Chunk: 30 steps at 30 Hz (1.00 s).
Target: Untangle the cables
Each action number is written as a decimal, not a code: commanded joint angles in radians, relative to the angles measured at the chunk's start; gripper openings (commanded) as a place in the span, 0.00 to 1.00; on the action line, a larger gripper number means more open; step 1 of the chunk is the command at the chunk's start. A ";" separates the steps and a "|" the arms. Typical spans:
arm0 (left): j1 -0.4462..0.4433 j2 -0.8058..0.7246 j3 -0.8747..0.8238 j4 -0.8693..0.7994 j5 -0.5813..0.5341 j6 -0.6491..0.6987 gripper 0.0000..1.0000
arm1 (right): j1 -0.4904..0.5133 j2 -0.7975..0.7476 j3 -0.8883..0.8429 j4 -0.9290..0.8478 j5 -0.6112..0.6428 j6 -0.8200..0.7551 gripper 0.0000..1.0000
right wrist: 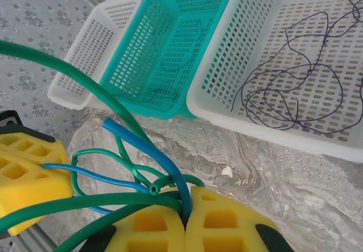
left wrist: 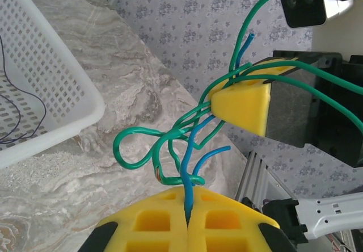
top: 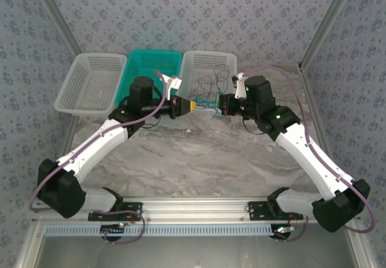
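Above the marbled tabletop (top: 193,159): thin blue and green plastic-coated cables (left wrist: 186,172), probably light and springy (slippery too), pinched tight in left gripper (left wrist: 187,221) and right gripper (right wrist: 186,212); best regripped beside the knot.

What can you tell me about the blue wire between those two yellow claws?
The blue wire is thin, smooth and glossy, seemingly plastic-coated. It hangs above the marbled table. The left gripper, shut, pinches one stretch in its pad seam; blue also enters the shut right gripper. Green wires loop around and cross it. Whether this is one blue wire or two, I cannot tell.
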 commanded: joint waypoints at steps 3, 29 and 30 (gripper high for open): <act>-0.003 -0.032 -0.009 0.025 -0.043 0.005 0.00 | -0.009 -0.002 0.020 -0.051 0.137 0.010 0.00; 0.051 -0.084 -0.034 -0.001 -0.029 0.030 0.00 | -0.426 -0.198 -0.347 -0.075 -0.033 0.234 0.01; 0.039 -0.068 -0.033 0.005 -0.016 0.027 0.03 | -0.426 -0.201 -0.356 -0.059 -0.053 0.244 0.01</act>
